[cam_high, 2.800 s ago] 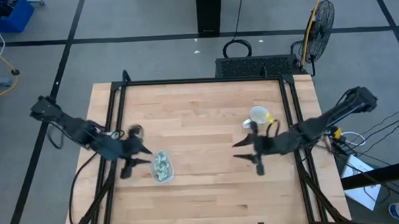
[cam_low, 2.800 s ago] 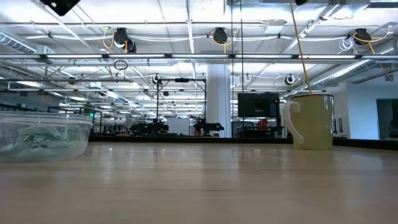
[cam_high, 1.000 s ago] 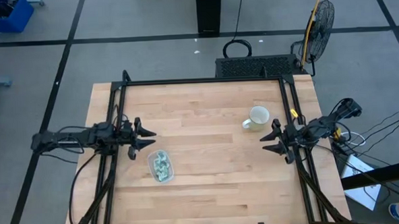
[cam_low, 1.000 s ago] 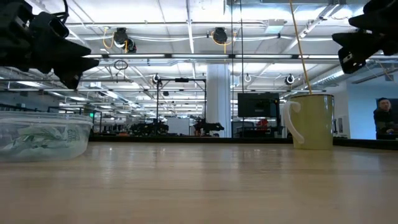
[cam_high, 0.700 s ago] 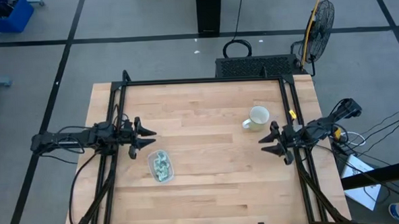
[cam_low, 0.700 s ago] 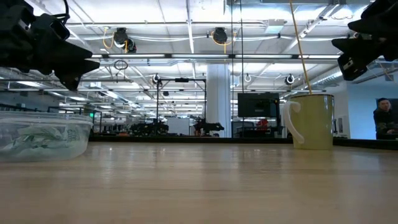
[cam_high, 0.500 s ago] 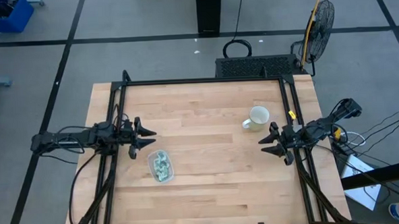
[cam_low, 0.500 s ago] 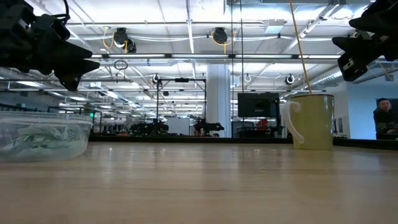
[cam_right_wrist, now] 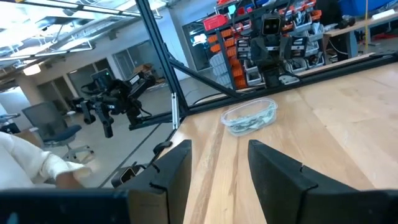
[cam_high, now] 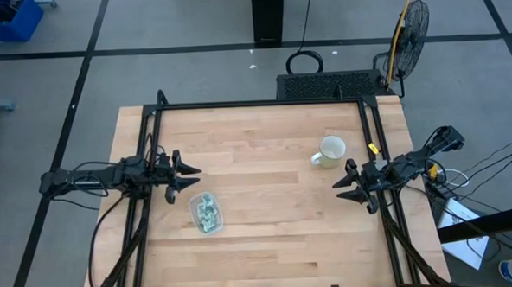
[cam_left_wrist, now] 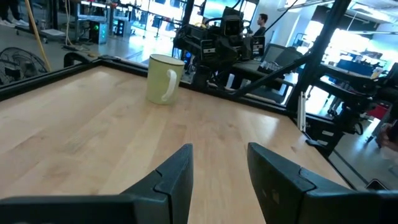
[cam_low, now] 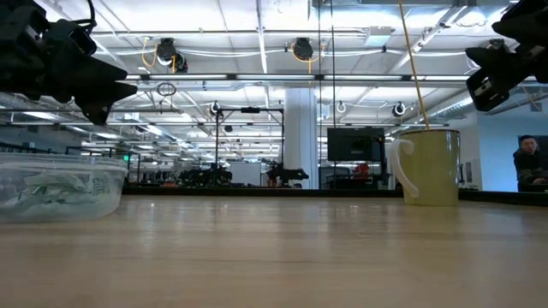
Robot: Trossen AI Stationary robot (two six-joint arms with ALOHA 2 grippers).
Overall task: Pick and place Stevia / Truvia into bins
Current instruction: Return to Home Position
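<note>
The clear plastic bin (cam_high: 206, 212) stands on the table's left half, with pale green and white Stevia packets (cam_high: 208, 215) lying inside it; it also shows in the low view (cam_low: 58, 186) and the right wrist view (cam_right_wrist: 250, 117). My left gripper (cam_high: 193, 180) hovers open at the table's left edge, just beyond the bin's far left corner. My right gripper (cam_high: 342, 190) hovers open at the right edge, near side of the white mug (cam_high: 329, 150). Neither touches anything.
The white mug (cam_low: 425, 165) stands upright on the table's right half, handle toward the left. Black frame rails (cam_high: 263, 102) border the table's far, left and right sides. A person sits in the room behind (cam_low: 533, 163). Bare wood lies between the bin and the mug.
My right gripper has drifted slightly toward the table's right edge. The left arm has moved too; the bin and the mug have kept still.
</note>
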